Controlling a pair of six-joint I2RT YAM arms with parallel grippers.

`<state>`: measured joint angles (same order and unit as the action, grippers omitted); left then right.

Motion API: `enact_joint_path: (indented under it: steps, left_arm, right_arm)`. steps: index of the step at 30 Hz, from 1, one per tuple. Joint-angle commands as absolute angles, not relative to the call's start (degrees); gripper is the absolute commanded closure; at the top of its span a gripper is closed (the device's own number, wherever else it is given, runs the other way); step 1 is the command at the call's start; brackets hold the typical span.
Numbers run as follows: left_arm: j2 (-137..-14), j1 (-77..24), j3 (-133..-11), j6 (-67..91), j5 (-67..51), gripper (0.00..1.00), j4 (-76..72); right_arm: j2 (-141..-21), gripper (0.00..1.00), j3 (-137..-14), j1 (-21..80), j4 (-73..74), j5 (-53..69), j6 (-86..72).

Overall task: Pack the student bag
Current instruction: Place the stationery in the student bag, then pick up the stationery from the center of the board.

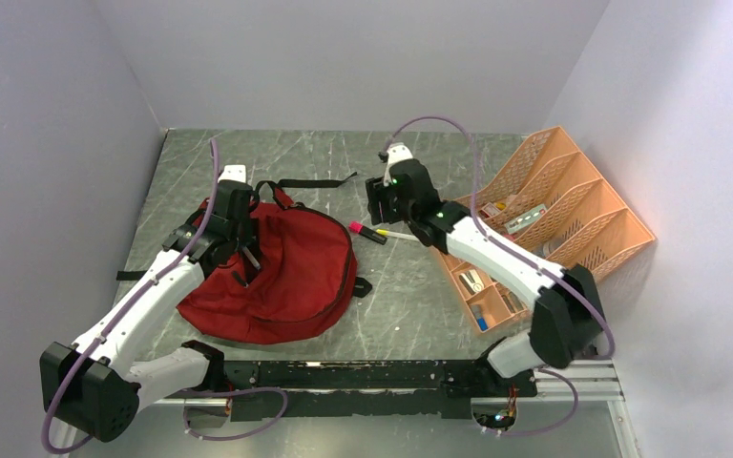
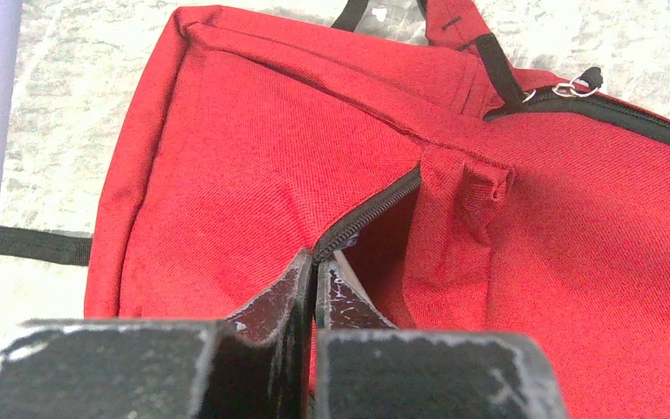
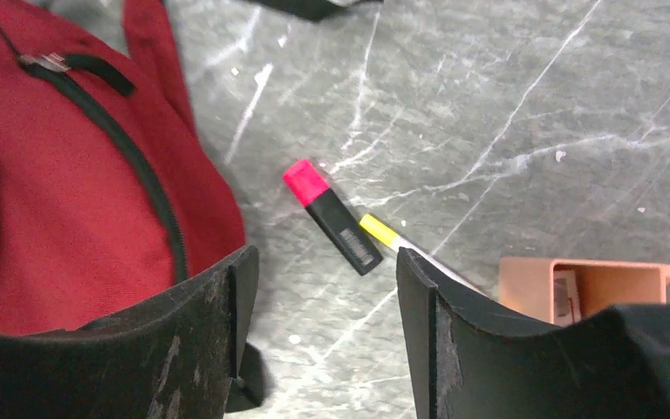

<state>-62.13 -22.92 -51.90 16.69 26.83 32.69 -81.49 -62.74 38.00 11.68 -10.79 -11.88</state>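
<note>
Grey marbled table (image 1: 420, 286) is enclosed by pale walls (image 1: 344, 57). Bag (image 1: 286, 277) is laid flat under the left gripper (image 2: 316, 264), jaws pinched on its zipper edge. Right gripper (image 3: 327, 288) is held open, marker (image 3: 336, 223) just ahead of the jaws.

**The tally: five kinds, seven pieces**

One table (image 1: 410, 305). One student bag (image 1: 277, 277) lies on its left side. Just right of the bag lie two pens: one black marker with a pink cap (image 3: 333, 218) and one thin pen with a yellow tip (image 3: 382, 232). One orange desk organiser (image 1: 573, 205) stands at the right. Two robot arms reach in: one left arm (image 1: 143, 301) and one right arm (image 1: 501, 258).
</note>
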Motion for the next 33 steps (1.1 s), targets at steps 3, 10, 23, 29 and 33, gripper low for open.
enact_joint_path:
  steps: [3, 10, 23, 29, 33]
  left_arm:
    - [-60.4, -22.2, -52.0, 16.4, 26.5, 0.95, 30.0]
    - [-60.0, -22.2, -51.9, 16.4, 26.2, 0.95, 29.9]
    - [-59.9, -22.2, -51.8, 16.4, 26.1, 0.95, 29.9]
    - [-60.0, -22.2, -51.8, 16.4, 25.9, 0.95, 29.8]
    - [-60.0, -22.2, -51.9, 16.3, 25.8, 0.95, 29.8]
  right_arm:
    - [-92.9, 0.39, -69.8, 33.2, 21.7, -0.4, 0.9]
    - [-103.1, 0.42, -76.2, 30.0, 25.3, 9.4, 8.0]
    - [-116.9, 0.46, -88.5, 29.7, 29.9, 17.0, 14.2]
    - [-119.8, 0.48, -89.9, 30.1, 30.5, 16.9, 15.5]
    - [-121.8, 0.46, -90.5, 31.0, 30.8, 16.0, 16.2]
